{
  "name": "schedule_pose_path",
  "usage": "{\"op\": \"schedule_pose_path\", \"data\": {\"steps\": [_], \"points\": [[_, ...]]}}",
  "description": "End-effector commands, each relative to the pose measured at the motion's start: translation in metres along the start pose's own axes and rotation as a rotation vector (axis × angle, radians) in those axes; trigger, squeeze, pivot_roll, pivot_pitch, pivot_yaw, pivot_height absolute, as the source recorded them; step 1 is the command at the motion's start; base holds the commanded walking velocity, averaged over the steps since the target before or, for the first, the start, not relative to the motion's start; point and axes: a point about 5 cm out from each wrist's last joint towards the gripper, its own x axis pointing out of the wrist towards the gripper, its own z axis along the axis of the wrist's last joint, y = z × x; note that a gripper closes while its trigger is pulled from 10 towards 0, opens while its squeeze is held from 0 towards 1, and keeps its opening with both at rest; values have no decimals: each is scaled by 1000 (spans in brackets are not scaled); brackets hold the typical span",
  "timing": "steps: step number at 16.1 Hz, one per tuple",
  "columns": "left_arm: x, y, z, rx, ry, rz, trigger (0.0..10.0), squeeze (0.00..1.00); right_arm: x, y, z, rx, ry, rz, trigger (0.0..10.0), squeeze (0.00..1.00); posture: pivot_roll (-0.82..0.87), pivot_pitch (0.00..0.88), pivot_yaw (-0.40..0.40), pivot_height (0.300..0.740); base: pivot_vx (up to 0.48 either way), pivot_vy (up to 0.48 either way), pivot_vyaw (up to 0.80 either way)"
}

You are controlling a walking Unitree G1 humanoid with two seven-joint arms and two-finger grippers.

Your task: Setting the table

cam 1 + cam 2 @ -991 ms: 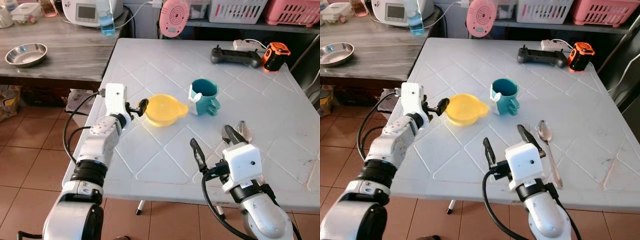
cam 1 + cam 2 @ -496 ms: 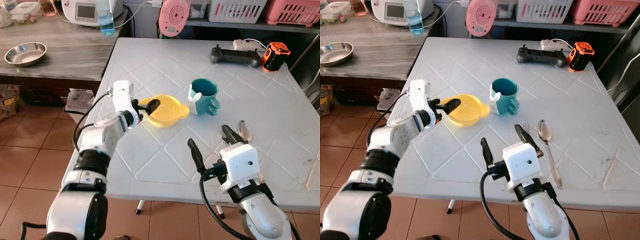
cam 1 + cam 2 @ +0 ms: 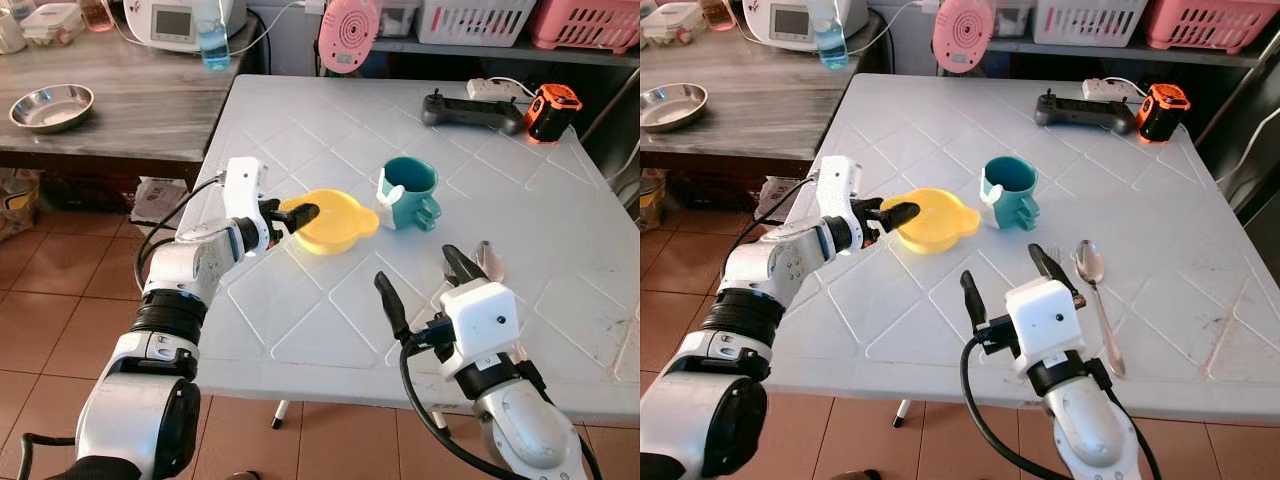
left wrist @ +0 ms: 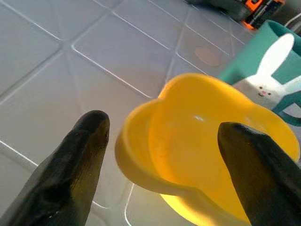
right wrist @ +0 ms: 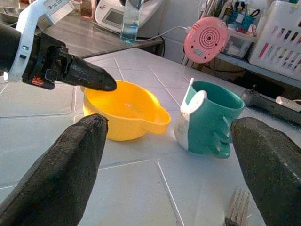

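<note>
Left claw (image 4: 160, 141) spread wide, straddling yellow bowl (image 4: 211, 146) rim, teal mug (image 3: 408, 192) beside

I can read no text, label, brand or number on anything before me; any markings are too small or blurred.

Four views around the yellow bowl (image 3: 325, 220)

From the head we look forward and down across the white table (image 3: 300, 330), both eyes sharing the bowl, the teal mug (image 3: 408, 193) beside it and both arms. Our left wrist camera sits very close to the bowl, facing over its rim toward the mug. Our right wrist camera looks from farther back, low over the table, toward bowl and mug.
</note>
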Motion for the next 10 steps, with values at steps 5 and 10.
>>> {"op": "schedule_pose_path", "data": {"steps": [5,10], "points": [[-2,1,-3,93,52,19,0,0,3,-1,3,-5,-15,17,10000,0,125,139,-20,740,0,0,0],[-3,5,-5,130,75,44,0,0,5,-1,3,-10,-20,18,10000,0,131,140,-20,740,0,0,0]]}}
